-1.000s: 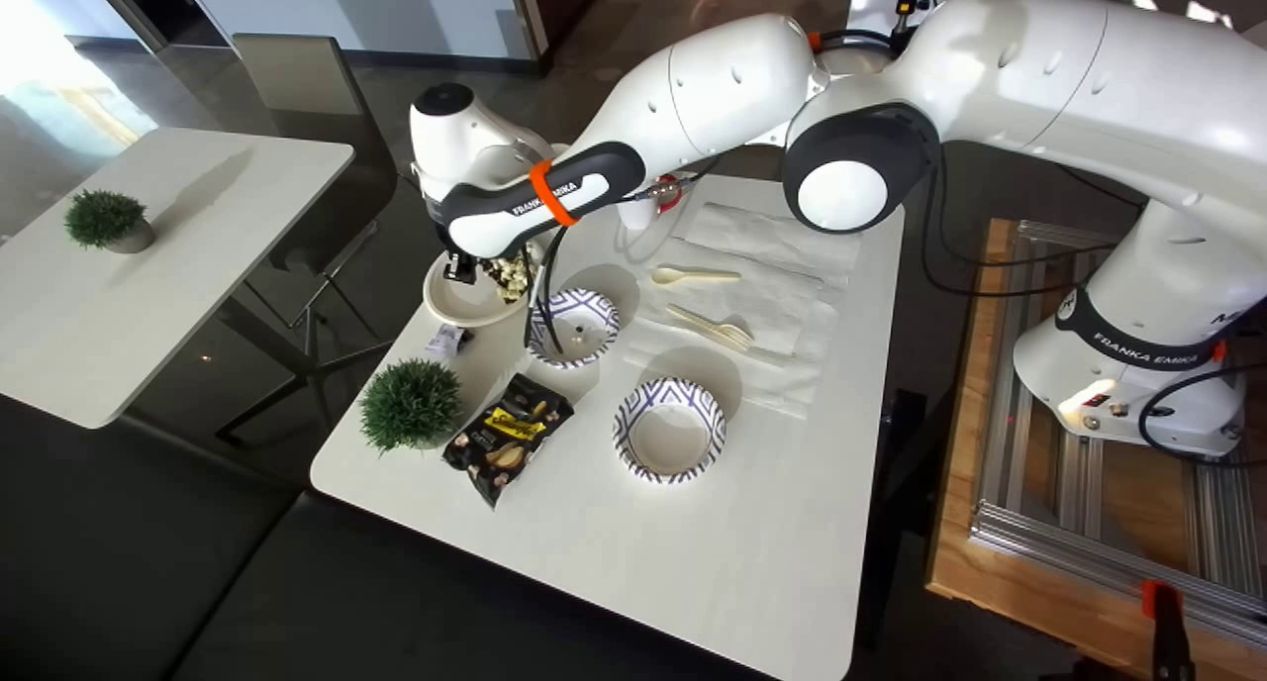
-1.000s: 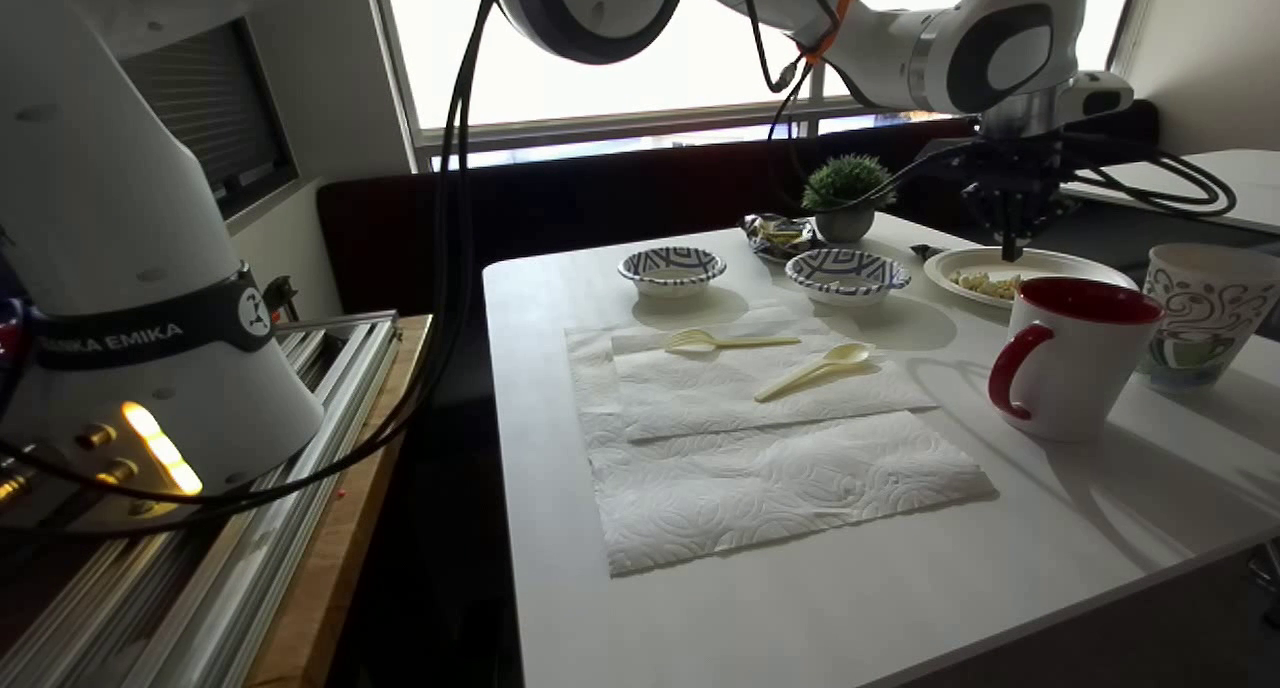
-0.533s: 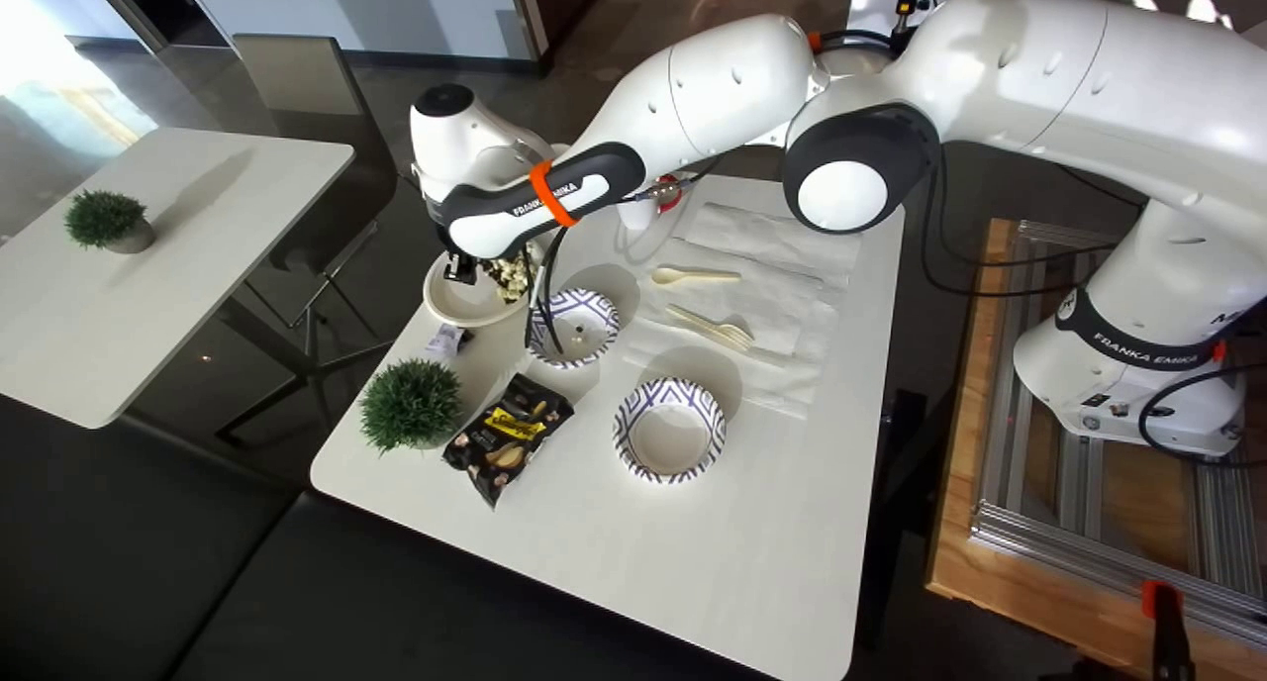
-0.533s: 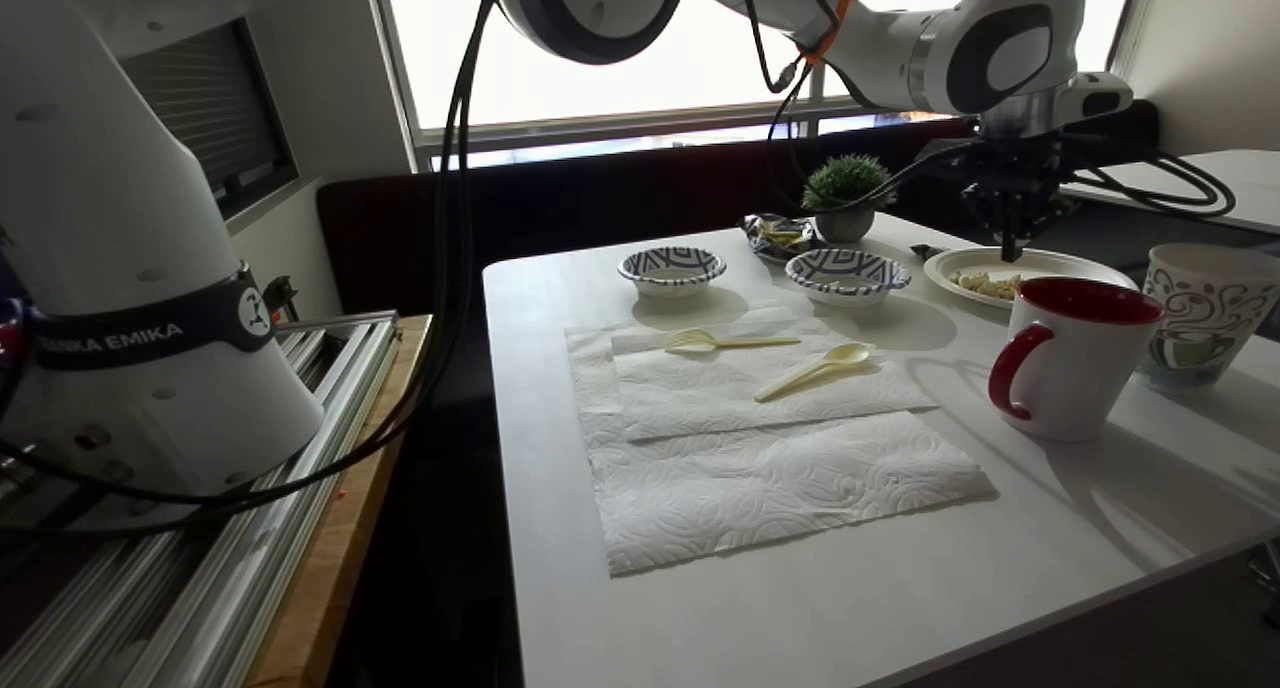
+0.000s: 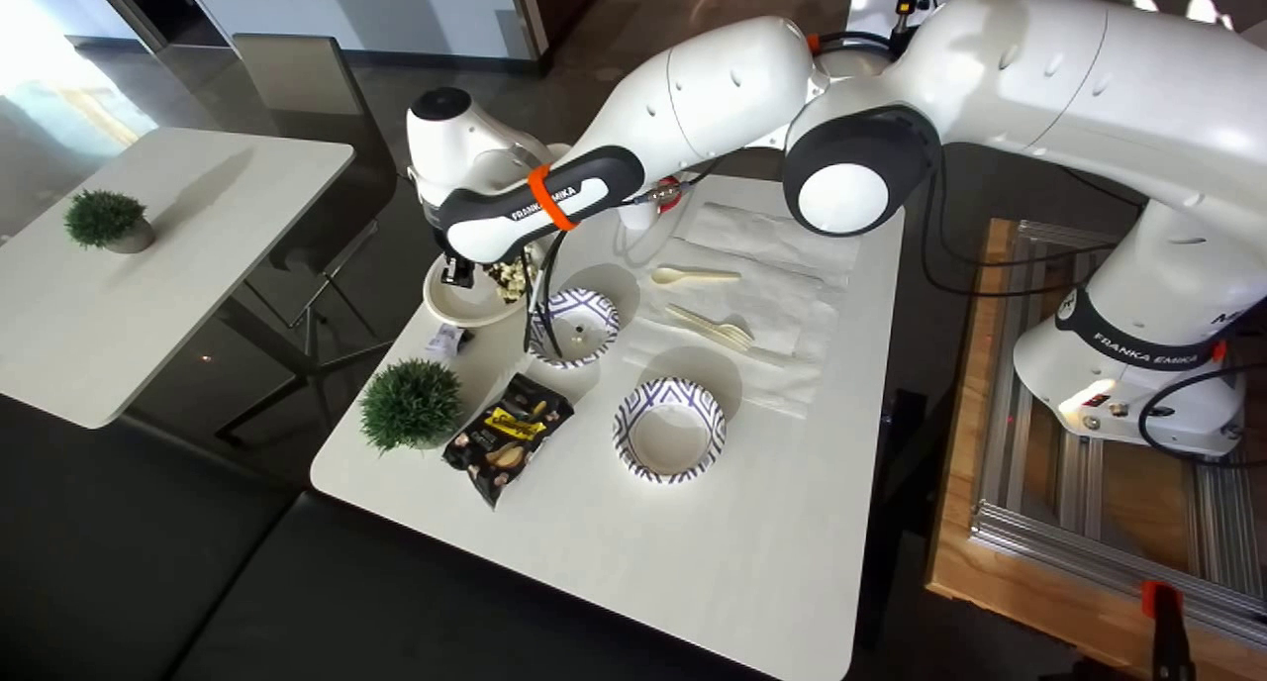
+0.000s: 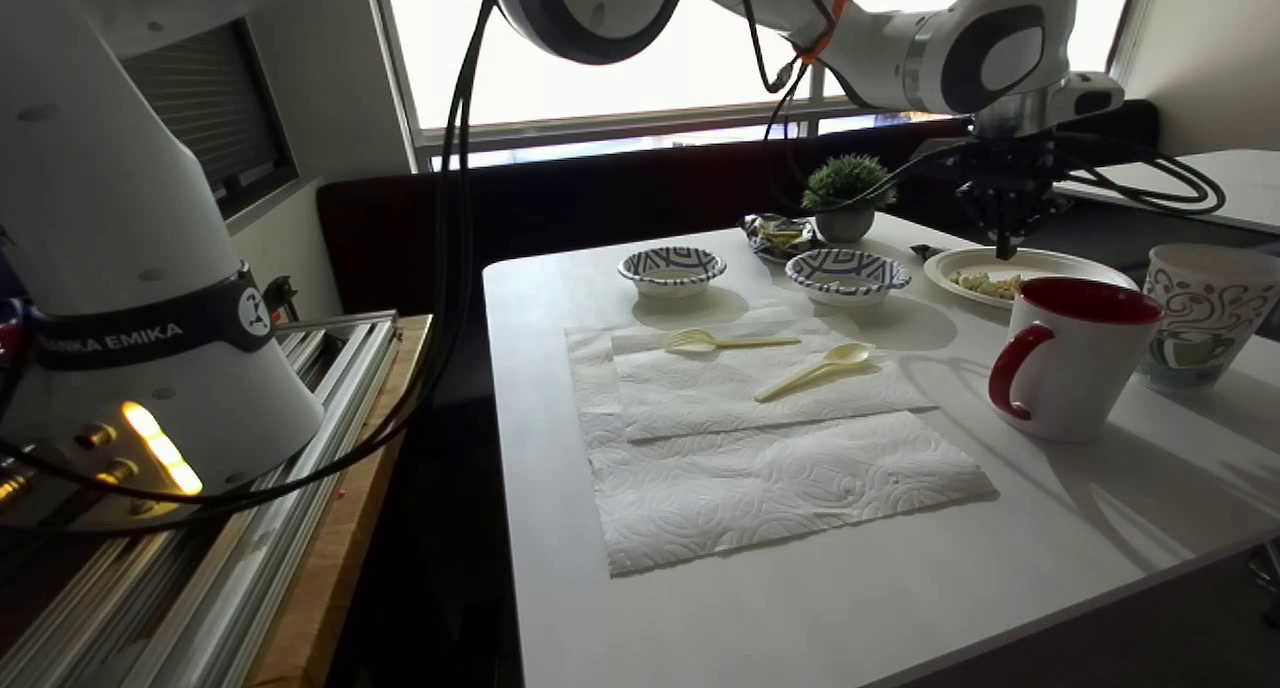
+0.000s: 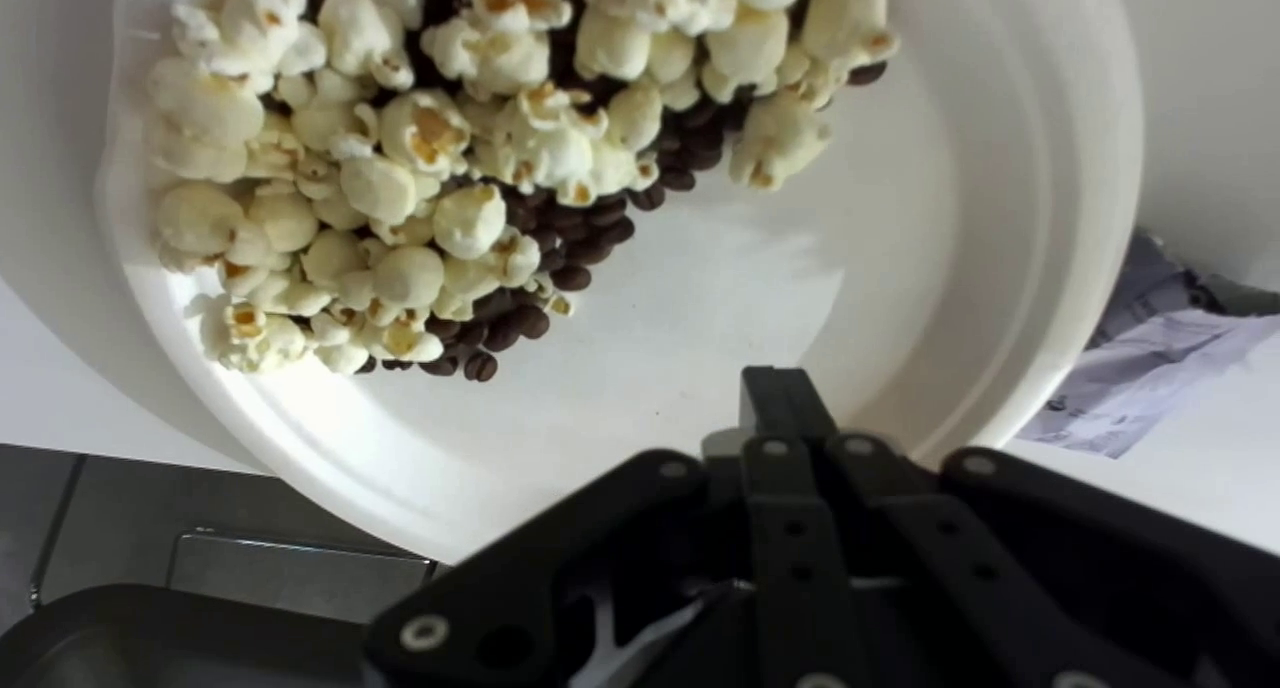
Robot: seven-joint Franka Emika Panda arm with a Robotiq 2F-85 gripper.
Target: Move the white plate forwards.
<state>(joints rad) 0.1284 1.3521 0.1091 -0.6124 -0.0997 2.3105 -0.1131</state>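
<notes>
The white plate (image 5: pixel 467 309) is a round shallow dish at the table's far end from the robot base. It also shows in an exterior view (image 6: pixel 1052 264), partly behind the mug. In the wrist view the plate (image 7: pixel 720 298) holds popcorn (image 7: pixel 400 188) and dark brown beans (image 7: pixel 590 233) on one side; the other side is bare. My gripper (image 7: pixel 788 398) is shut and empty, its fingertips pressed together over the bare part near the rim. The gripper shows in both exterior views (image 5: pixel 457 271) (image 6: pixel 1006 250), pointing down over the plate. I cannot tell whether it touches.
A patterned bowl (image 5: pixel 584 349) stands close beside the plate, another (image 5: pixel 669 438) farther off. A small wrapper (image 5: pixel 447 340), a potted plant (image 5: pixel 411 404) and a black snack bag (image 5: pixel 510 434) are near. A red-and-white mug (image 6: pixel 1075 368) and paper cup (image 6: pixel 1210 313) stand on the other side.
The arm and shut gripper have shifted very slightly over the plate between half a second ago and now. The plate and other things have not moved.
</notes>
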